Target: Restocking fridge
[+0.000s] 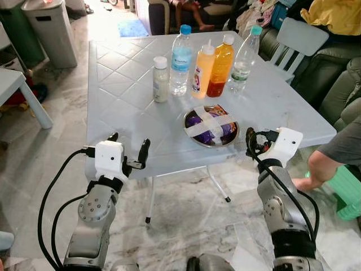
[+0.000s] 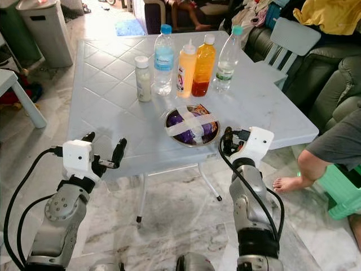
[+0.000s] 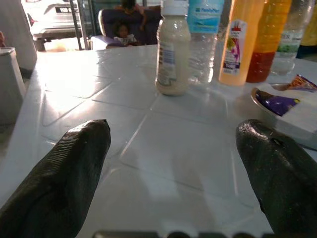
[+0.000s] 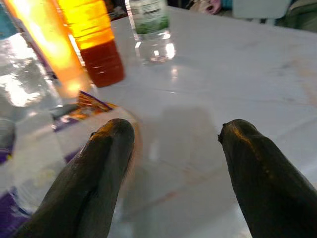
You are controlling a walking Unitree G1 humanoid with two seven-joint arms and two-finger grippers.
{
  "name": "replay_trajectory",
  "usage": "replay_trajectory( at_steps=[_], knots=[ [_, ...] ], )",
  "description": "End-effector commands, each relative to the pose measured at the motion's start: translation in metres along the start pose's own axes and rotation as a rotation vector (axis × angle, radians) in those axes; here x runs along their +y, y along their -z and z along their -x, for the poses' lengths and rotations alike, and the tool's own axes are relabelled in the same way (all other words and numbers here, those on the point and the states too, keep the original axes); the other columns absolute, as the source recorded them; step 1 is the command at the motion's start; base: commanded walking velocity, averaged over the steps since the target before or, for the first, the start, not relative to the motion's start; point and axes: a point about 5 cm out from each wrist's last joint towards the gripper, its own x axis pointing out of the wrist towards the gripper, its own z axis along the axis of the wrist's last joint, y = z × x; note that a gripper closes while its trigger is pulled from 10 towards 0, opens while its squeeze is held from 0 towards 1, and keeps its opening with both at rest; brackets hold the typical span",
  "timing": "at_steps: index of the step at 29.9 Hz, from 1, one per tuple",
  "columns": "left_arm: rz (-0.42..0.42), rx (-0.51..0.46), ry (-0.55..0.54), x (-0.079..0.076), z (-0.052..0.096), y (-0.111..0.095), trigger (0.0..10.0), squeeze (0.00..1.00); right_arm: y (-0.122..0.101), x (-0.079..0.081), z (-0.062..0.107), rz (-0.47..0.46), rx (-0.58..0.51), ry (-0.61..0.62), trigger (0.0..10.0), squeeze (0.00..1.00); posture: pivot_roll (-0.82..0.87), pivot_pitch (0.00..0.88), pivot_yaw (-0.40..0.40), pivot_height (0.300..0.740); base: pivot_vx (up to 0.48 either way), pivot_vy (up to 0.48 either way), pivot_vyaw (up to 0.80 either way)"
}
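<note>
1. A white table (image 1: pixel 130 107) is taken as the landmark. Five bottles are stood near its far middle: a small milk bottle (image 1: pixel 161 79), a blue-capped water bottle (image 1: pixel 181 59), a pale orange bottle (image 1: pixel 203 71), an amber bottle (image 1: pixel 220 73) and a clear bottle (image 1: pixel 245 58).
2. A steel bowl (image 1: pixel 211 126) of purple packets, taped across, is set nearer the table's front edge.
3. The left gripper (image 1: pixel 128 151) is held at the table's front-left edge, its fingers (image 3: pixel 69 163) spread wide and empty.
4. The right gripper (image 1: pixel 251 142) is held at the front edge, just beside the bowl; in the right wrist view its fingers (image 4: pixel 99 163) are seen well apart, with nothing between them.
5. The filled bottles are judged stiff enough but smooth and possibly slippery, and top-heavy when tall; a hold around the mid-body, below the shoulder, is judged safest. The milk bottle is judged lightest and easiest to take.
6. The bowl is judged rigid with a thin, slick rim; a rim pinch could tilt it, though the tape should keep the packets in.
7. The left wrist view gives the milk bottle's label and its gap from the water bottle at table level, which the head views flatten. The head views give the whole row, a bin (image 1: pixel 52 28) beyond the table's far-left corner and a person's leg (image 1: pixel 321 166) off its right side.
</note>
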Motion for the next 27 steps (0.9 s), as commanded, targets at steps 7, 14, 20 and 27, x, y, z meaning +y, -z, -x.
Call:
replay_trajectory(
  at_steps=[7,14,20,27],
  knots=[
    [-0.014,0.0,0.014,-0.004,-0.001,0.0,10.0,0.0,0.008,0.006,-0.002,-0.077,0.063,-0.018,10.0,0.0,0.03,0.027,-0.051,0.74,0.0,0.0,0.0],
    [-0.02,-0.003,0.027,-0.005,-0.002,-0.001,10.0,0.0,0.026,0.012,0.006,-0.126,0.138,-0.03,10.0,0.0,0.03,0.03,-0.045,0.74,0.0,0.0,0.0],
    [-0.023,-0.007,0.033,-0.006,-0.004,-0.002,10.0,0.0,0.03,0.013,0.009,-0.169,0.17,-0.018,10.0,0.0,0.03,0.03,-0.045,0.74,0.0,0.0,0.0],
    [-0.024,-0.011,0.036,-0.008,-0.005,-0.003,10.0,0.0,0.027,0.005,0.002,-0.226,0.174,0.021,4.5,0.0,0.03,0.031,-0.044,0.74,0.0,0.0,0.0]
  ],
)
